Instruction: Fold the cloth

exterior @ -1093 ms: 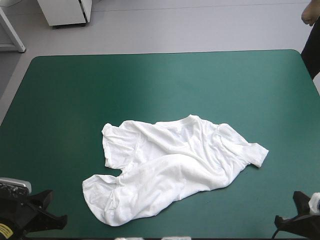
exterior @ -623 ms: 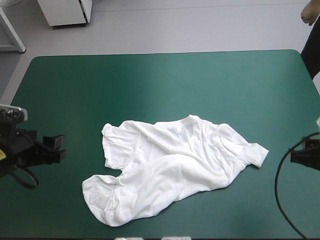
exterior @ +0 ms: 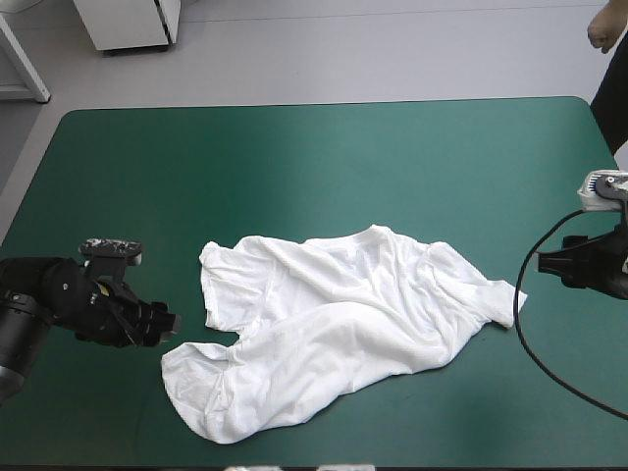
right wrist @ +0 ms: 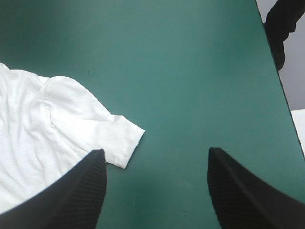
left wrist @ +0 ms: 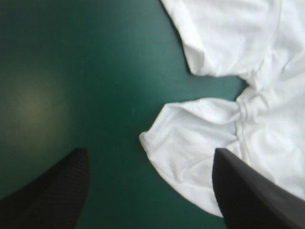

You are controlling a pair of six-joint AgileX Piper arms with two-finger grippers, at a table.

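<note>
One T-shirt lies on the counter, about midway between the left and right edges and in the half toward the near edge. It is spread out but rumpled. The collar points to the far edge. One sleeve reaches toward the left edge and a second toward the right edge. The lower body is bunched into a rounded lobe toward the near-left corner.

There are two tools, both wide open and holding nothing. The left tool hovers on the shirt's left-edge side. In its wrist view the lobe lies between and ahead of the fingers, and I cannot tell whether either finger touches the cloth. The right tool is over bare counter on the right-edge side, with the second sleeve's cuff just ahead of one finger and apart from it.

The shirt looks thin, light and limp, with no stiffness of its own. Lifted, it would likely sag and trail, and any creases would travel with it. A light pinch should hold it, though one layer may slip out where the cloth is doubled. The best holds are probably at the edges: the cuff or shoulder on one side and a hem corner on the other. There a finger could slide under a single edge. Grabbing the lobe's middle would likely gather several layers at once.
</note>
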